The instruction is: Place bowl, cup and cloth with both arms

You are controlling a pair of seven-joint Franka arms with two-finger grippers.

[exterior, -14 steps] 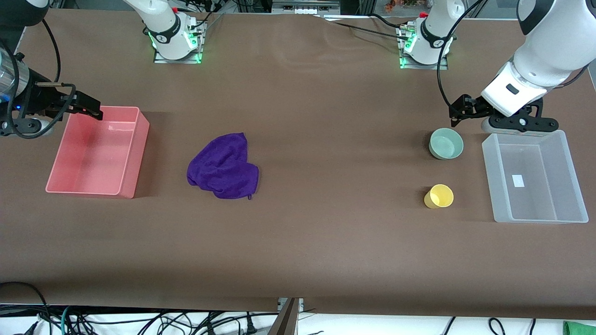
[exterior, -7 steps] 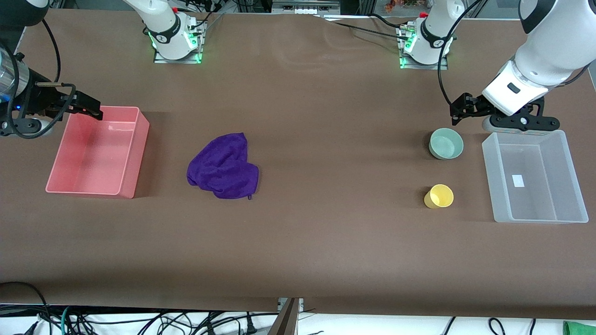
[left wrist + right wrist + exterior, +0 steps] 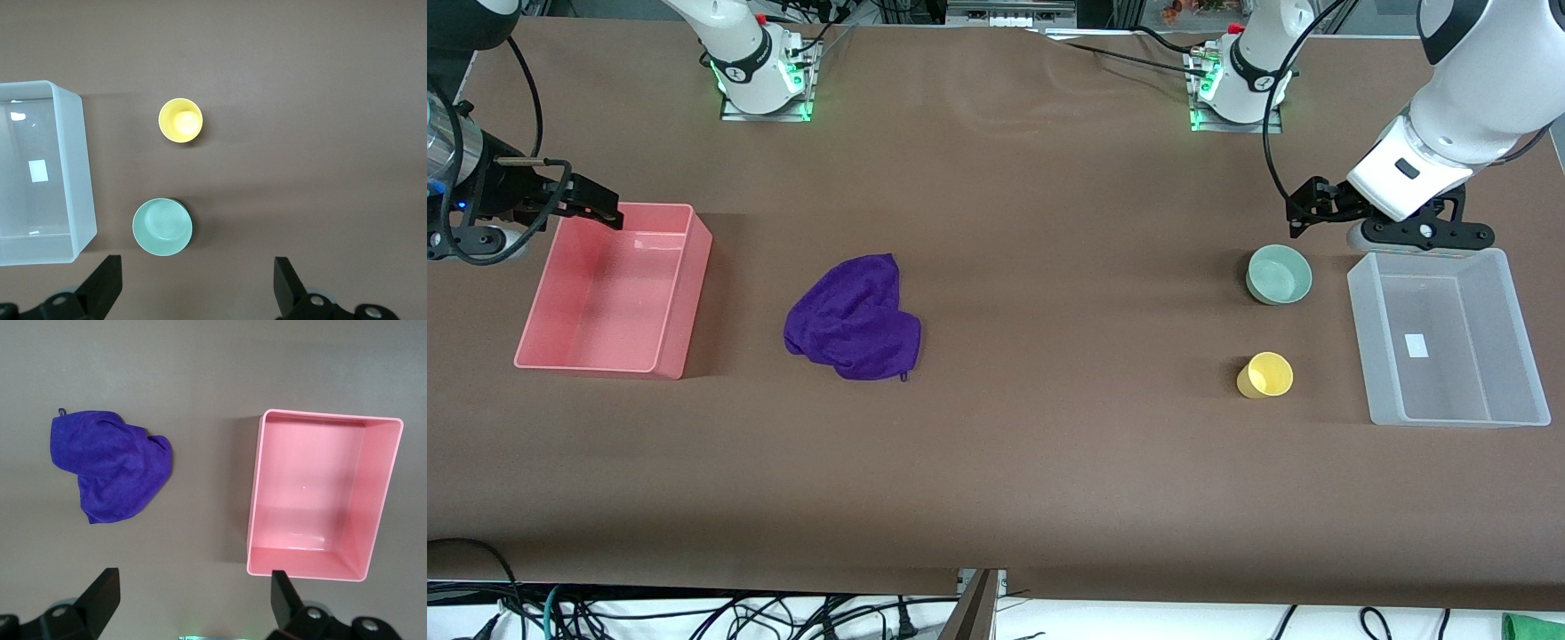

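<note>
The mint-green bowl [image 3: 1279,274] stands upright on the brown table near the left arm's end. The yellow cup [image 3: 1265,374] stands nearer to the front camera than the bowl. The purple cloth [image 3: 854,318] lies crumpled mid-table, toward the right arm's end. My left gripper [image 3: 1307,210] hangs open and empty over bare table just beside the bowl. The left wrist view shows the bowl [image 3: 162,227], the cup [image 3: 180,121] and the gripper [image 3: 197,293]. My right gripper [image 3: 596,206] hangs open and empty over the pink bin's rim. The right wrist view shows the cloth [image 3: 110,465] and the gripper [image 3: 193,607].
A clear plastic bin [image 3: 1359,329] stands empty beside the bowl and cup at the left arm's end; it also shows in the left wrist view [image 3: 77,173]. A pink bin [image 3: 685,302] stands empty at the right arm's end; it also shows in the right wrist view [image 3: 253,493].
The left arm has shifted very slightly. The bowl, cup, cloth and right arm have not moved.
</note>
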